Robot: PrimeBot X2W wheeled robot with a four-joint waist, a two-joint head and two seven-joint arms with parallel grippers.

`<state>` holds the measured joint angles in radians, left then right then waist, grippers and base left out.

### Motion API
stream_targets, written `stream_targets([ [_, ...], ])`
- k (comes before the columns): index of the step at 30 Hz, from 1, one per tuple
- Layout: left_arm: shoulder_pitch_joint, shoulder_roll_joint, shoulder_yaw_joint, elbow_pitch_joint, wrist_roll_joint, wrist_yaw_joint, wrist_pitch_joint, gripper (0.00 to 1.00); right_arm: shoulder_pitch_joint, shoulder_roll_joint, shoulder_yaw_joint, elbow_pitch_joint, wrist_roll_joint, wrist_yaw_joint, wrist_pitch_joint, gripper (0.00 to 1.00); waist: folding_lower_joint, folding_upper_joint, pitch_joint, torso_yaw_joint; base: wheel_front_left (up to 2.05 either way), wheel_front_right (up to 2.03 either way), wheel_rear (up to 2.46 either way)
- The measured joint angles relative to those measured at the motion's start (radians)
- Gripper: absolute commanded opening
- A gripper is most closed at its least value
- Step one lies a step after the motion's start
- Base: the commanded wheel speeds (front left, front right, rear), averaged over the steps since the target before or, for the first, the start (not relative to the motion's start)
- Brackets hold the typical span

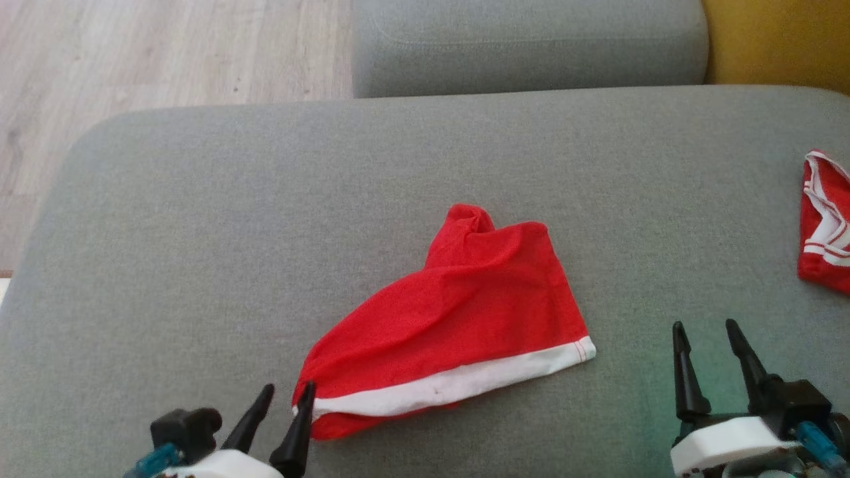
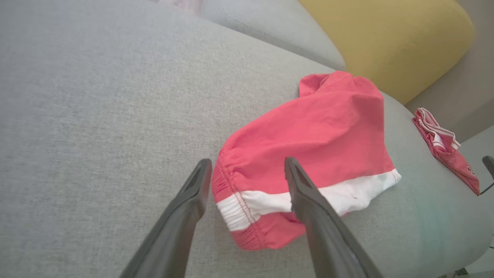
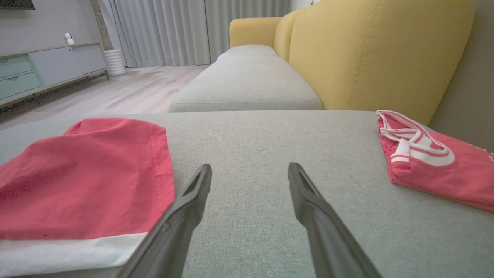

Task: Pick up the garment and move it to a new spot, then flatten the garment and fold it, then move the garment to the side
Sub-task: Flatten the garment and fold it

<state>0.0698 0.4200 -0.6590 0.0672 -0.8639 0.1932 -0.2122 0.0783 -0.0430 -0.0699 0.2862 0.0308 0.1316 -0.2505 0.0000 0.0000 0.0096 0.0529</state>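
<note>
Grey sofa cushion (image 1: 199, 232) carries the red garment (image 1: 458, 312), rumpled mid-seat; left jaws gape empty at its white-banded corner, right jaws gape empty nearby. Flattening looks in hand; next calls for pinching corners and spreading

We count two red garments. The garment with a white band (image 1: 465, 312) lies just beside the left hand (image 1: 289, 386) and reaches toward the right hand (image 1: 704, 325). The striped garment (image 1: 823, 226) lies folded off the right hand's outer side. We count two hands, each with two dark fingers. There are two grey cushions: the large grey cushion (image 1: 199, 232) under both hands and the smaller grey cushion (image 1: 531, 46) beyond them. We cannot surely count the pieces of the yellow backrest (image 1: 777, 40).
</note>
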Motion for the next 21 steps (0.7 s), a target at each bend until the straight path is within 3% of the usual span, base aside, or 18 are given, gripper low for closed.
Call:
stream_targets([
  [5,0.029,-0.029,0.049,0.041,0.157,0.086,-0.036,1.0,0.016,0.0,-0.021,-0.016,-0.022,0.0,0.0,1.0,0.0,0.0,-0.02,0.015,0.0,0.0,0.0],
  [10,0.035,-0.124,0.185,-0.003,0.34,0.096,-0.037,1.0,0.035,0.0,-0.034,-0.016,-0.041,0.0,0.0,1.0,0.0,0.0,-0.032,0.036,0.0,0.0,0.0],
  [15,0.077,-0.19,0.273,-0.01,0.484,0.055,-0.037,1.0,0.036,0.0,-0.033,-0.016,-0.04,0.0,0.0,1.0,0.0,0.0,-0.045,0.046,0.0,0.0,0.0],
  [21,0.122,-0.27,0.366,0.02,0.601,-0.032,-0.037,1.0,0.038,0.0,-0.019,-0.017,-0.01,0.0,0.0,1.0,0.0,0.0,-0.053,0.049,0.0,0.0,0.0],
])
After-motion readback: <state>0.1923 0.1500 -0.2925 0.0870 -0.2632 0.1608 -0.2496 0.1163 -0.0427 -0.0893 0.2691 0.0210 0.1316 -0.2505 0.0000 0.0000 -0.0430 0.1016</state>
